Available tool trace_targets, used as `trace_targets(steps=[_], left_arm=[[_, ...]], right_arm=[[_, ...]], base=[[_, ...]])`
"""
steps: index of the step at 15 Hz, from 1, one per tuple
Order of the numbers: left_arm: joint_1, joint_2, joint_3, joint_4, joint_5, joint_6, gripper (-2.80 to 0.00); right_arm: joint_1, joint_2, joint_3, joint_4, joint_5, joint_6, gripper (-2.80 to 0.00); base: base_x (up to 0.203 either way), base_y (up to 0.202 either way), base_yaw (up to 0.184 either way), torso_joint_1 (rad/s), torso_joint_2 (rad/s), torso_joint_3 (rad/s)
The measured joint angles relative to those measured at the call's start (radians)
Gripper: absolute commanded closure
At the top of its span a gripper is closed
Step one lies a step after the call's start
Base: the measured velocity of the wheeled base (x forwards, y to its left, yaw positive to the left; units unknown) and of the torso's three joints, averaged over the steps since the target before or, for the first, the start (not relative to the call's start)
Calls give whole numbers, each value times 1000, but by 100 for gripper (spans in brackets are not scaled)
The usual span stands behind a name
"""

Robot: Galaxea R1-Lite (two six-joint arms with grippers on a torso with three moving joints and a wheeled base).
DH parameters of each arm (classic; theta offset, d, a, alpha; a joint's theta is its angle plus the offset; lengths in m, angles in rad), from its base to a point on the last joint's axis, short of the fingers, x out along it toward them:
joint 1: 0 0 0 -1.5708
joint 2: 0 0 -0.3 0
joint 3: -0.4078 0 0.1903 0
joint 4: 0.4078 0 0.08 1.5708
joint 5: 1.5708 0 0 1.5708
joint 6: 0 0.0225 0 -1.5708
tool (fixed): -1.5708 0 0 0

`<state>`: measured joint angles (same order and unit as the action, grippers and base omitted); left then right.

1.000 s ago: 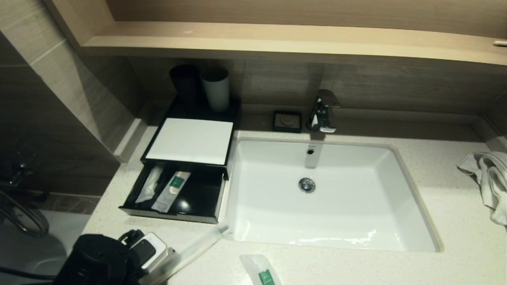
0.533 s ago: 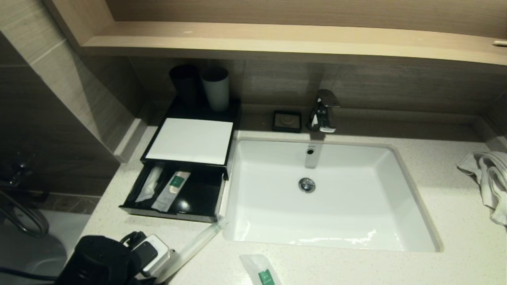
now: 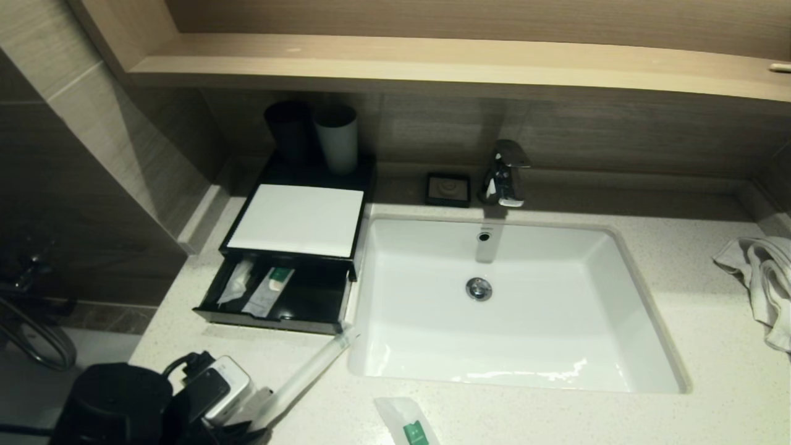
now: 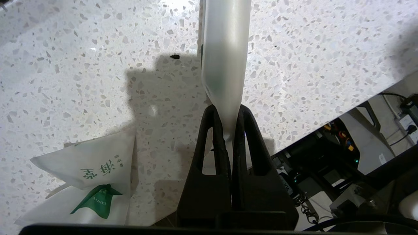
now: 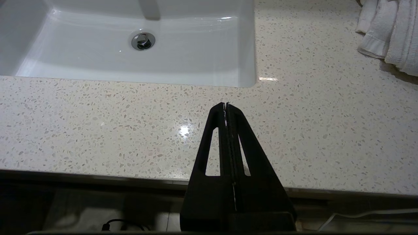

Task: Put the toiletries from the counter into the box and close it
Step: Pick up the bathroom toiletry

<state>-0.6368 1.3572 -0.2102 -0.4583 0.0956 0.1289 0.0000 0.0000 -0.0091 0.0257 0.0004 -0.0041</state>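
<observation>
We see a bench [image 3: 692, 321] of off-white stone flecked with grey and brown specks, and set into it a plain white sink [image 3: 395, 346]. The box [image 3: 290, 318] is glossy black with a white sheet [image 3: 300, 219] on top; the sachets [image 3: 269, 290] inside are white, one marked green. The left end effector [image 4: 228, 130] is matte black and grips a frosted, translucent white tube [image 4: 225, 58]. A white packet [image 4: 94, 182] carries a green emblem (and green lettering). The towel [image 3: 763, 278] is white

Drawer [image 3: 275, 309] pushed partway in; wrapped toothbrush [image 3: 306, 377] tip now at its front corner.
</observation>
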Motion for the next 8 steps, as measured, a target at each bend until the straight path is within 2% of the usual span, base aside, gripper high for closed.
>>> trace_targets(steps=[4, 8], left_arm=[[-6, -41, 8, -2, -56, 9, 0], [-67, -65, 31, -3, -76, 42, 0]], right_arm=[[0, 0, 0, 0, 0, 0, 0], [0, 0, 0, 0, 0, 0, 0]], base=[[0, 0, 0, 0, 0, 0], [0, 0, 0, 0, 0, 0]])
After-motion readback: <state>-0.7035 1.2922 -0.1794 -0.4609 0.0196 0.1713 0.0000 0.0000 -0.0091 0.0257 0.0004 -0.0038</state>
